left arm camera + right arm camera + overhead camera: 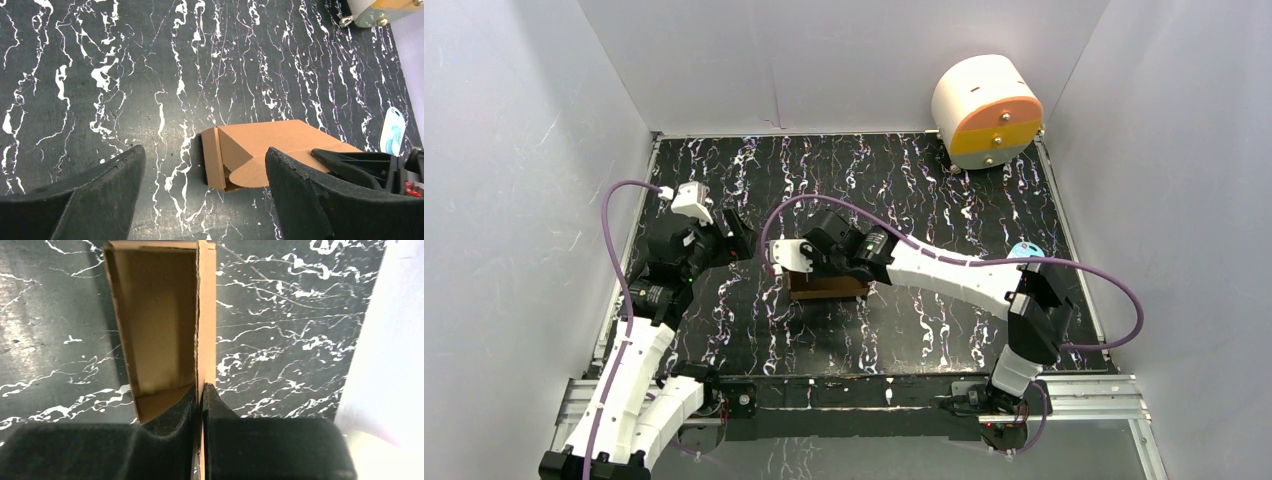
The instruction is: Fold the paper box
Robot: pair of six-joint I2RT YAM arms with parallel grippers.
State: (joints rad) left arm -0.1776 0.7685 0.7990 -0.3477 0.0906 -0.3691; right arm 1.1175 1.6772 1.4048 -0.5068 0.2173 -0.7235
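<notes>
The paper box point(829, 288) is a small brown cardboard carton on the black marbled table, mid-table, partly hidden under my right wrist. My right gripper point(822, 264) reaches in from the right. In the right wrist view it point(201, 390) is shut on the box's point(160, 325) raised lid, one finger on each side of it. My left gripper point(742, 232) hovers just left of the box and stands open. In the left wrist view its wide-apart fingers point(204, 150) frame the box's point(270, 142) end, where a rounded flap and a narrow side flap show.
A white cylinder with an orange-and-yellow face point(986, 108) stands at the back right corner. A small blue-and-white item point(1024, 250) lies right of the box near my right arm. White walls close in the table on three sides.
</notes>
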